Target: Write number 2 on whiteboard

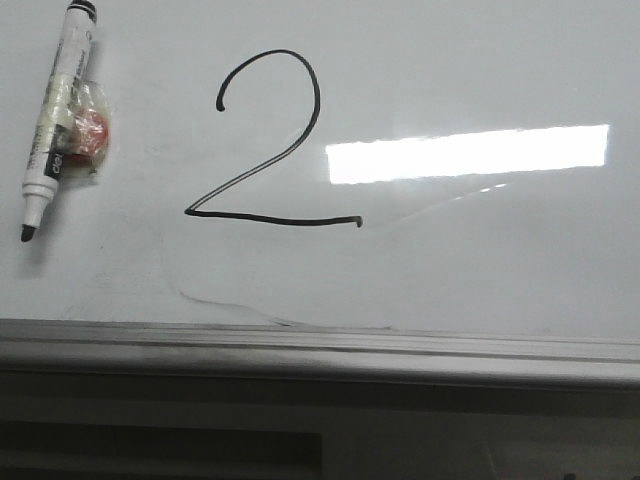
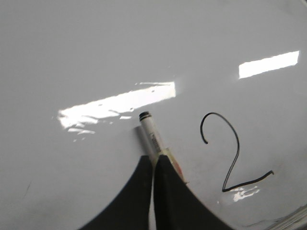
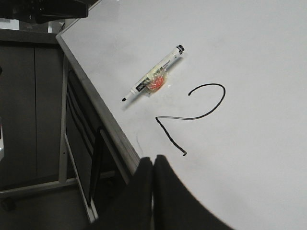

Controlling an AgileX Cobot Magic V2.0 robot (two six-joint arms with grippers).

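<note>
At centre of the whiteboard (image 1: 480, 260): the number 2 (image 1: 268, 150), black line, complete, its flat base toward the near rail (image 1: 320, 345). To its left: one uncapped marker (image 1: 55, 115), lying loose, tip nearward. My left fingers (image 2: 152, 191): pressed together, holding nothing. My right fingers (image 3: 152, 191): likewise together, empty.

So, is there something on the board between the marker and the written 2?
Nothing visible does. The marker lies on the whiteboard left of the number 2, with only bare board surface between them.
</note>
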